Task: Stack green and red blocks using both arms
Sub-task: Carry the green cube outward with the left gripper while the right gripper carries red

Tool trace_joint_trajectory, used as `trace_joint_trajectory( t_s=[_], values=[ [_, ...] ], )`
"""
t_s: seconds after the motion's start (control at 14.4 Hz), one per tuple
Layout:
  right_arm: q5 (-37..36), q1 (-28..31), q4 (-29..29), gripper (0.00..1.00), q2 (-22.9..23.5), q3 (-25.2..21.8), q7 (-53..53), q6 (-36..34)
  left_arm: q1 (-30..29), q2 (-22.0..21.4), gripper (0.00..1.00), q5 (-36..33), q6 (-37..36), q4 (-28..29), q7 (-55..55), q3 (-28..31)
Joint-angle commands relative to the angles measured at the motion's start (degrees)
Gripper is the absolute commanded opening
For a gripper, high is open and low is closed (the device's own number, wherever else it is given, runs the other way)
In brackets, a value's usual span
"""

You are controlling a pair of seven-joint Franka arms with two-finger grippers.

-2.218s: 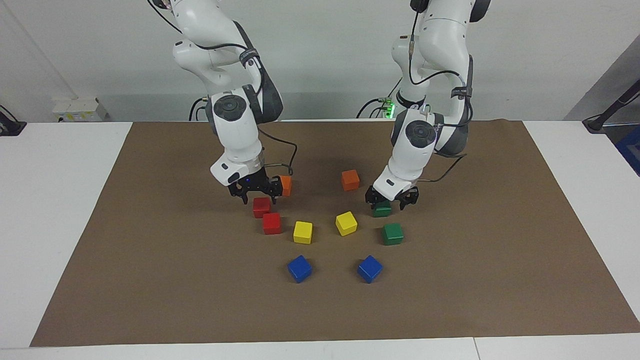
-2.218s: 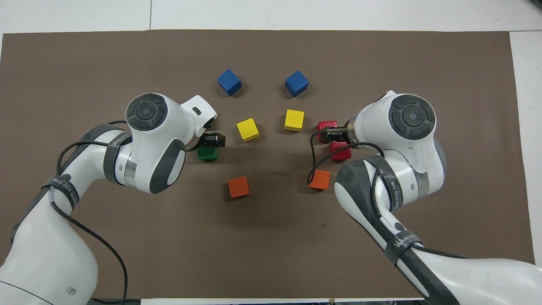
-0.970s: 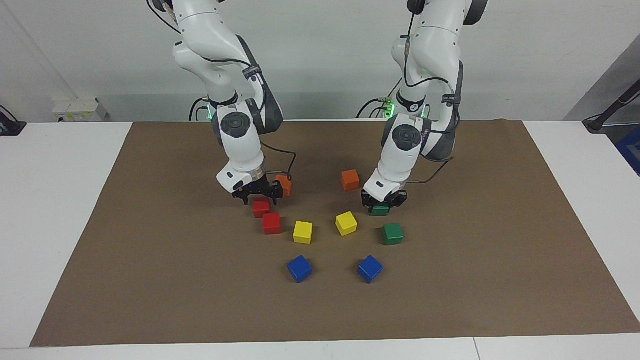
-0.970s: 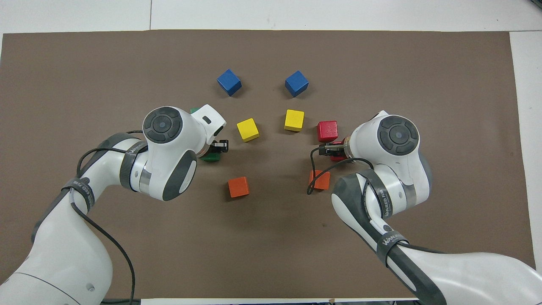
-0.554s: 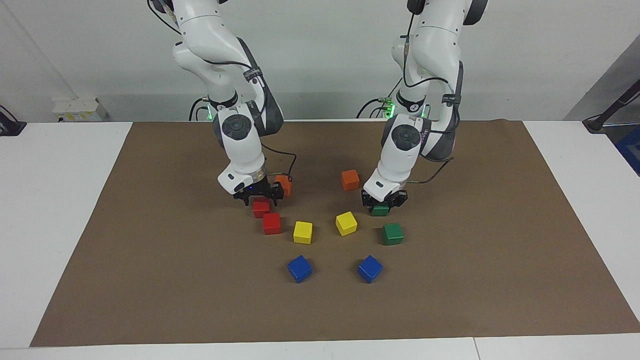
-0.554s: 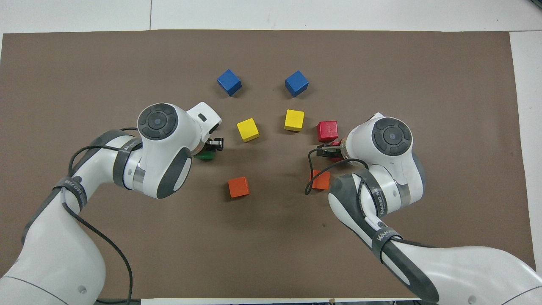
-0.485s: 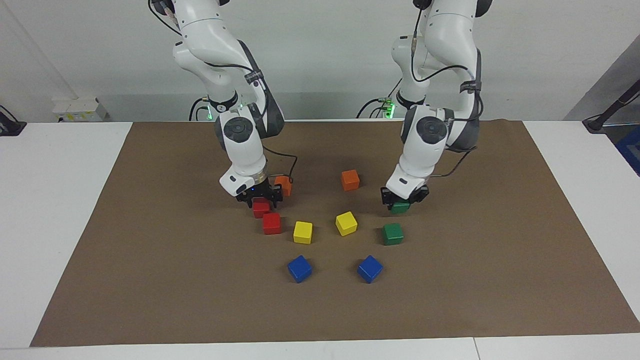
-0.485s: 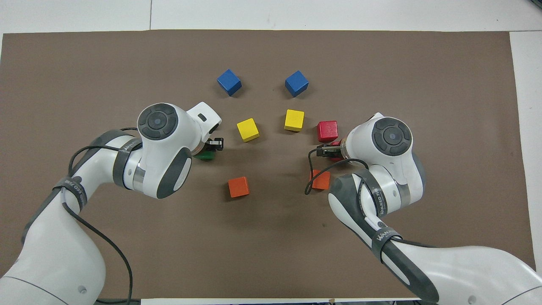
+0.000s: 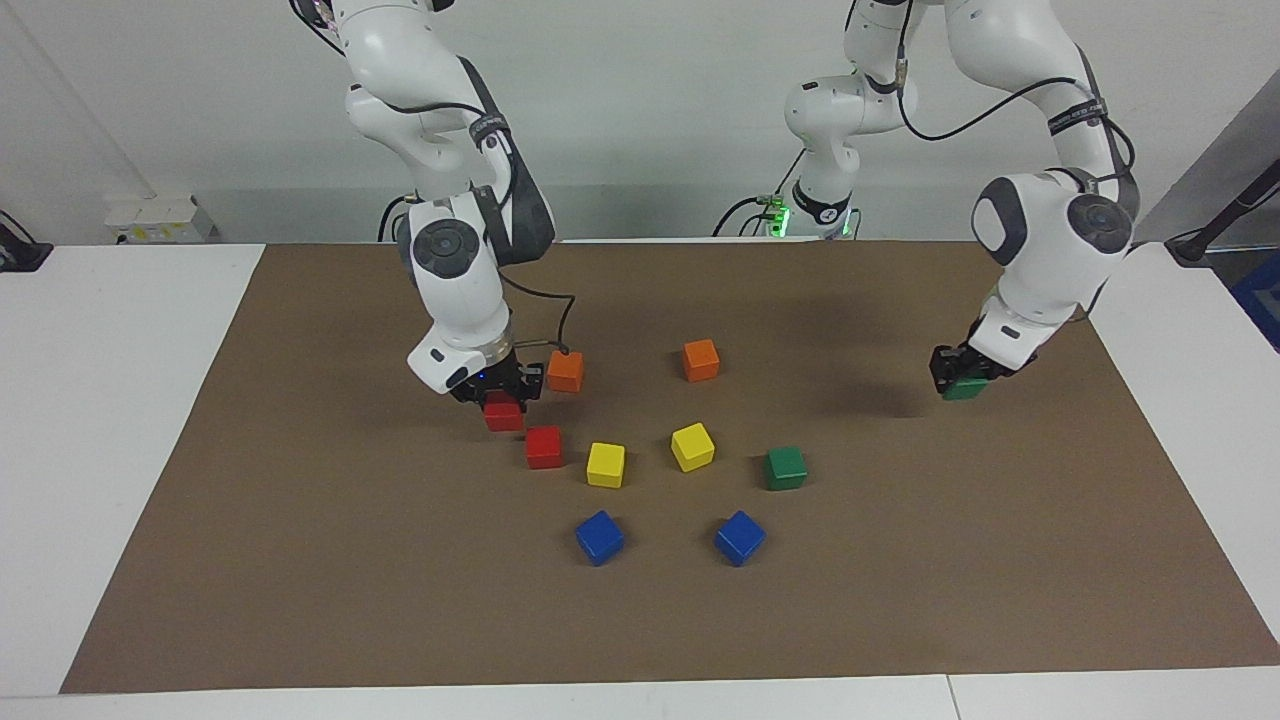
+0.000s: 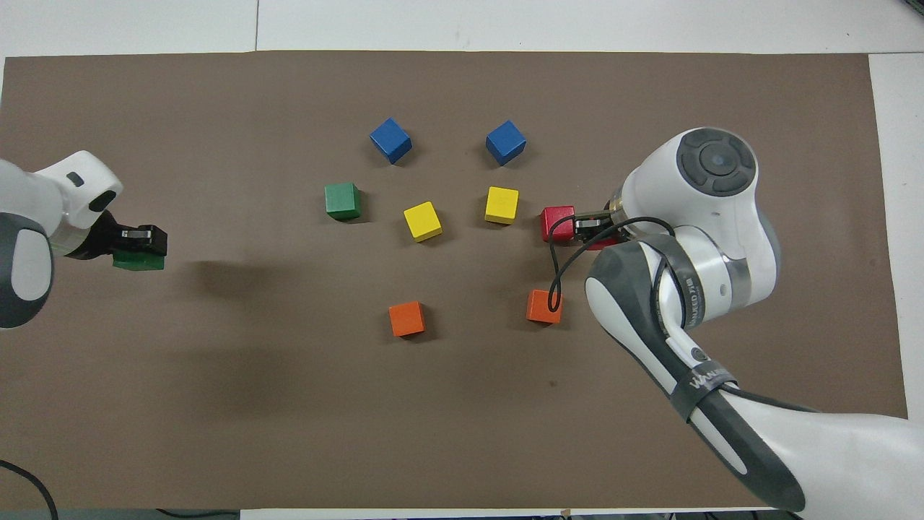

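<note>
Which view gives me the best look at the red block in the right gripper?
The facing view: the held red block shows below the right gripper, clear of the arm. Overhead, only a red sliver shows beside the wrist.

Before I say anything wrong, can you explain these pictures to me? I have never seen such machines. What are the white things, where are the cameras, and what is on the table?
They are two white robot arms at a table with a brown mat. One picture looks at them from across the table; the other looks down from above their own end.

The left hand is shut on a green block, raised over bare mat at the left arm's end of the table. The right hand is shut on a red block, beside the second red block.

Loose on the mat lie a second green block, two yellow blocks, two blue blocks and two orange blocks.
</note>
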State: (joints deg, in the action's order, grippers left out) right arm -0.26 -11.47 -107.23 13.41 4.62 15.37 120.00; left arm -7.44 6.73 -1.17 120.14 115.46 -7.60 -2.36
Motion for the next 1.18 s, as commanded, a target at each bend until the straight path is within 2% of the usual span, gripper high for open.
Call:
trace_joint_trajectory(
  t_s=[0.0,0.14,0.28,0.42,0.62,0.97,1.11],
  values=[
    [0.0,7.0,2.5,0.0,-1.0,0.2,-9.4,-3.1,-4.4,-2.2,0.0,-0.5,3.4,4.6,-5.0,-0.9],
    [0.4,14.2,1.9,0.0,-1.4,0.3,-19.1,-4.0,-6.5,-2.3,0.0,-0.5,10.4,9.5,-7.9,-0.9],
    [0.5,17.8,0.0,0.0,-2.2,0.2,-22.6,-3.5,-7.8,-2.2,0.0,-0.5,15.2,12.4,-9.1,-0.9],
    [0.5,18.8,-2.6,0.0,-3.1,0.2,-22.8,-2.8,-8.3,-1.7,0.0,-0.5,16.0,12.7,-9.3,-0.9],
    [0.5,19.8,-7.1,0.0,-4.2,0.1,-22.8,3.4,-8.5,-1.0,0.0,-0.5,18.4,13.4,-9.4,-0.9],
    [0.0,21.0,-12.6,0.0,-3.6,0.0,-24.3,13.0,-8.5,0.0,0.0,-0.4,20.7,14.6,-9.3,-0.9],
    [0.0,21.1,-13.7,0.0,-3.3,0.0,-24.7,14.6,-8.6,0.1,0.0,-0.2,21.1,14.6,-9.2,-0.9]
  ],
)
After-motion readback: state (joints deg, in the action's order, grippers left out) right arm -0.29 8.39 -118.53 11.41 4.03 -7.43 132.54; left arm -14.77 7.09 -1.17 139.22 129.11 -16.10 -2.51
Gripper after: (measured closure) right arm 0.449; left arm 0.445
